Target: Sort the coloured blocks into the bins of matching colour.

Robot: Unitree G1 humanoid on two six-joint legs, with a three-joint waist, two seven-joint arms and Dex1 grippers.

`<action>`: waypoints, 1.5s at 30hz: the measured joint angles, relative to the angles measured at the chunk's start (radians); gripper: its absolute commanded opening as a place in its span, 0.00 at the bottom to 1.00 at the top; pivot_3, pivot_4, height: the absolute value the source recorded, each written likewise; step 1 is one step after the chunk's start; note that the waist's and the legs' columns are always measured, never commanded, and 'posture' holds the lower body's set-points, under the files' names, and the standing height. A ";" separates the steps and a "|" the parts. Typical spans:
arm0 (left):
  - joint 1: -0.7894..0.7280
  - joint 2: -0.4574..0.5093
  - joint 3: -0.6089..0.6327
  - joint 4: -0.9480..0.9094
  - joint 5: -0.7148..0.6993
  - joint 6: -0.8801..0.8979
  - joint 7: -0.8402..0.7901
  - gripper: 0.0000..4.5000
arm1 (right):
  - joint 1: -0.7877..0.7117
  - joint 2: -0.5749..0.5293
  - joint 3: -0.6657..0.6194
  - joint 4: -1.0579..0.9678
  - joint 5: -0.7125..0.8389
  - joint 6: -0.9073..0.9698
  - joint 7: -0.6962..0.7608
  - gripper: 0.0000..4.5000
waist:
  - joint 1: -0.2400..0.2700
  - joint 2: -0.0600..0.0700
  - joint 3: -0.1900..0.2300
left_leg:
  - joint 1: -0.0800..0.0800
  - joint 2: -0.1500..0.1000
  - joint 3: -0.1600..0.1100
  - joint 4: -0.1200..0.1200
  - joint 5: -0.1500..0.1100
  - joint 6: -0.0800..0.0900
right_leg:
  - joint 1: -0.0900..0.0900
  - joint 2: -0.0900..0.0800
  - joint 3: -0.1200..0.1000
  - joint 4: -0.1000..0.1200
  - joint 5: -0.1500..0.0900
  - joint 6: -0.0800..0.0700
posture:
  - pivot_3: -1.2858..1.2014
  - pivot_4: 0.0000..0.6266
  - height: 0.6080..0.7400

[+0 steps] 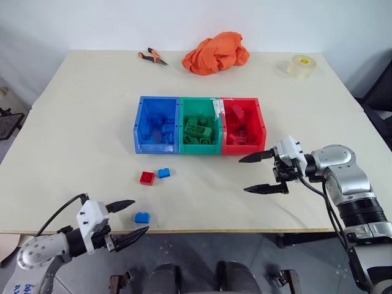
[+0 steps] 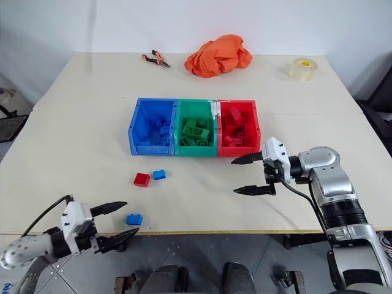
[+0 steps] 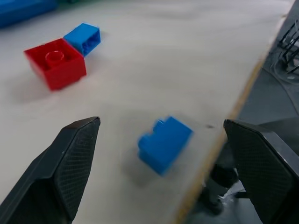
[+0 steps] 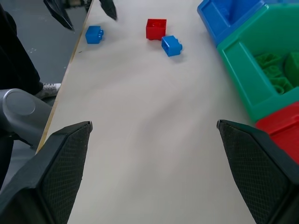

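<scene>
- Left gripper (image 1: pixel 127 217) hanging at near table (image 1: pixel 73 122) edge, fingers spread apart, lone blue block (image 1: pixel 142 217) lying just beside.
- Red block (image 1: pixel 146 178) close beside second blue block (image 1: pixel 163 173), midway.
- Right gripper (image 1: pixel 262 174) hovering empty, fingers apart, near red bin (image 1: pixel 245 147).
- Green bin (image 1: pixel 181 125), blue bin (image 1: pixel 139 125) joining it.

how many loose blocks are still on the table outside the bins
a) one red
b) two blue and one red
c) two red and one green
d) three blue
b: a red block lies beside a blue block in front of the blue bin, and a second blue block sits near the table edge by the open left hand.
</scene>
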 measured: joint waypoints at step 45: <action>-0.933 -0.216 -0.158 0.596 0.122 -0.078 0.280 0.82 | 0.077 0.044 -0.180 -0.081 0.059 0.060 -0.188 1.00 | 0.036 -0.001 0.000 | -0.001 -0.003 0.001 0.004 0.002 0.002 | 0.000 0.009 -0.010 0.003 0.002 0.004 | 0.52 0.24 1.00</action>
